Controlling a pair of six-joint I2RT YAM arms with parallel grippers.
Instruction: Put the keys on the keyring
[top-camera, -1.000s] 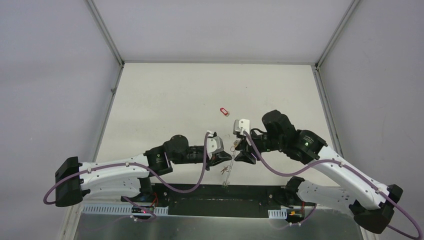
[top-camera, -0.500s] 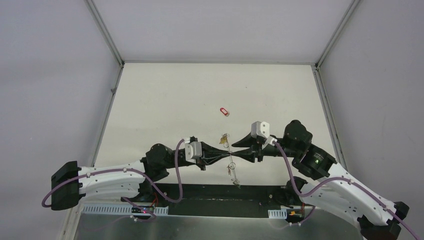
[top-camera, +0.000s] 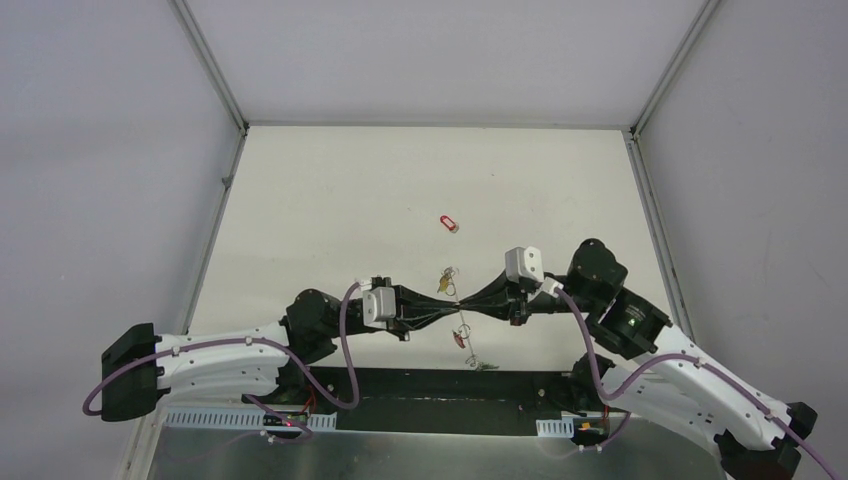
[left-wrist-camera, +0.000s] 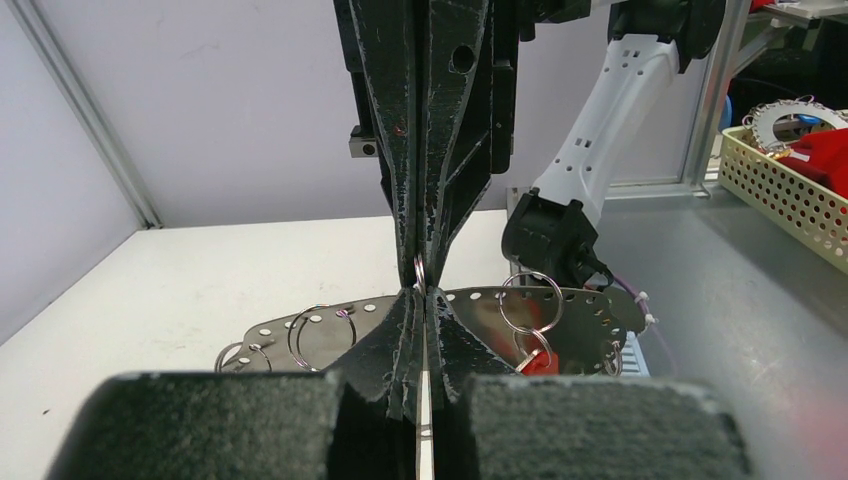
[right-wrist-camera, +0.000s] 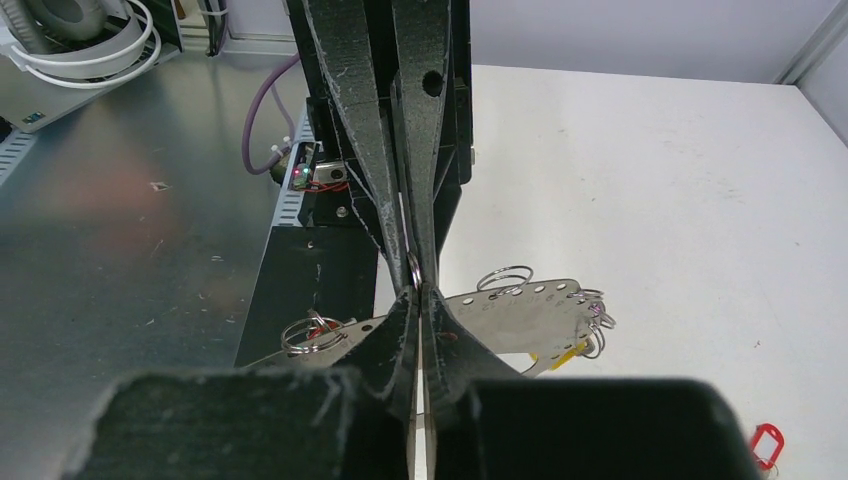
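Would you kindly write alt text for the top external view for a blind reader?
The left pincer and right pincer meet tip to tip over a white table, both shut on a thin grey metal keyring carrying yellow-tagged and red-tagged silver keys. Another red-tagged key lies alone farther back.

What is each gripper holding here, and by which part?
Both hold the keyring. The left gripper and the right gripper, both shut, pinch it tip to tip from opposite sides, about midway along its length. Its two ends stick out free.
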